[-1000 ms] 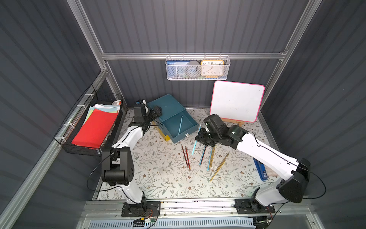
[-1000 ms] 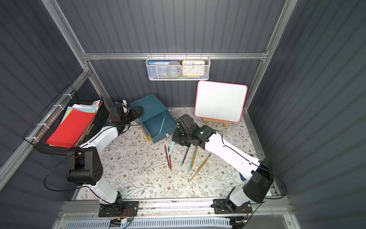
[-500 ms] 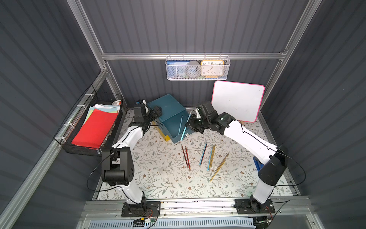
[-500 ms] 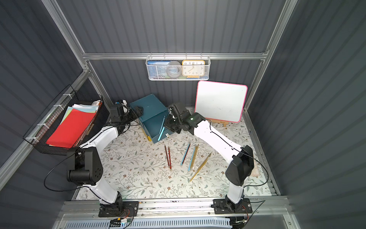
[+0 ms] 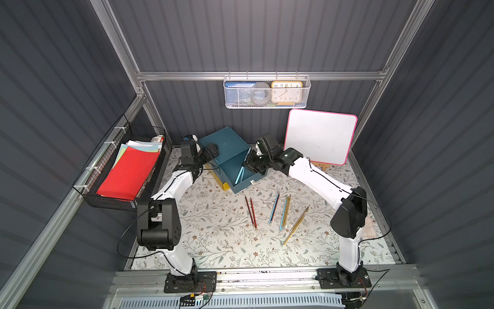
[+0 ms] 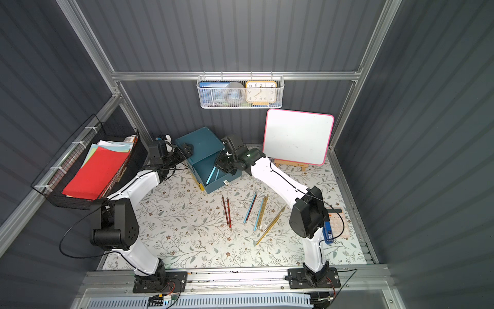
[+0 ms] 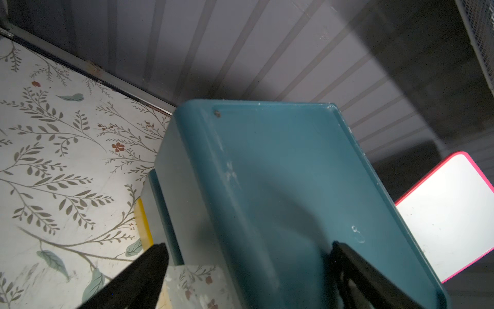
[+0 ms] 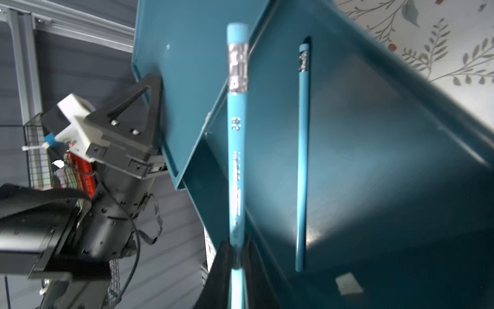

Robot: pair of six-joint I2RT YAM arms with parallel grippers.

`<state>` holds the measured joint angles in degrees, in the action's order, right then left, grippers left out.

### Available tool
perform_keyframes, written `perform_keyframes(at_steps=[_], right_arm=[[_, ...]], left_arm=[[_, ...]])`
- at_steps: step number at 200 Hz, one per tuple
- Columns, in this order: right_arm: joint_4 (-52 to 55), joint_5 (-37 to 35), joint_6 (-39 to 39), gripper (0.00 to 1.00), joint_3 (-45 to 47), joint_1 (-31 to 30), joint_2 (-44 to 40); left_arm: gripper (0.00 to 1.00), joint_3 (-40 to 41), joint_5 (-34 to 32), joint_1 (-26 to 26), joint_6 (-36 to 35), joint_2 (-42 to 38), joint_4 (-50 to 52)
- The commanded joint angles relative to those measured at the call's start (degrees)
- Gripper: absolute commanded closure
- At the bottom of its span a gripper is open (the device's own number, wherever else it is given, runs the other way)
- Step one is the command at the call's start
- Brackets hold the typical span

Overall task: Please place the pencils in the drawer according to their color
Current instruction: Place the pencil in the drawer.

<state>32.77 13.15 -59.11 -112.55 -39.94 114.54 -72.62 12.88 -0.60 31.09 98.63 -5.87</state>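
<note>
A teal drawer box (image 5: 224, 141) stands at the back of the mat, its top drawer (image 5: 250, 179) pulled open. My right gripper (image 8: 236, 240) is shut on a light blue pencil (image 8: 236, 160), held over the open drawer (image 8: 374, 160). Another light blue pencil (image 8: 302, 160) lies inside the drawer. My left gripper (image 7: 246, 248) is open, its fingers astride the box's top edge (image 7: 280, 174). On the mat lie two dark red pencils (image 5: 251, 211), a light blue pencil (image 5: 274, 208), a blue and gold group (image 5: 284, 211) and gold-yellow pencils (image 5: 296, 224).
A pink-framed whiteboard (image 5: 320, 136) leans on the back wall to the right of the box. A white wire basket (image 5: 267, 92) with a clock hangs above. A black wire tray (image 5: 125, 171) of papers is on the left wall. A calculator (image 6: 338, 222) lies behind the right arm.
My right gripper has carried the light blue pencil from the mat up and back to the open drawer. The left arm has not moved.
</note>
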Motion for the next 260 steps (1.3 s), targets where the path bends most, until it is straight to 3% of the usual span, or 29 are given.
perform_keyframes(at_steps=[1,135,158,205,260], right_arm=[[-0.6,0.4,-0.4,1.00,-2.7,0.6,2.1],[1.8,4.0,0.5,1.00,-6.5,0.9,8.5],[2.1,3.8,0.6,0.87,-7.1,0.9,8.8],[3.5,3.2,1.5,0.71,-8.6,1.1,8.3],[3.3,4.2,1.9,0.71,-9.9,1.3,6.0]], left_arm=[[0.00,0.5,0.6,0.7,0.1,1.0,1.4],[0.00,0.1,0.6,0.8,0.1,1.6,1.3],[0.00,0.2,0.6,0.8,0.1,1.6,1.2],[0.00,0.3,0.6,0.8,0.1,1.7,1.2],[0.00,0.4,0.4,0.8,0.1,1.7,1.3]])
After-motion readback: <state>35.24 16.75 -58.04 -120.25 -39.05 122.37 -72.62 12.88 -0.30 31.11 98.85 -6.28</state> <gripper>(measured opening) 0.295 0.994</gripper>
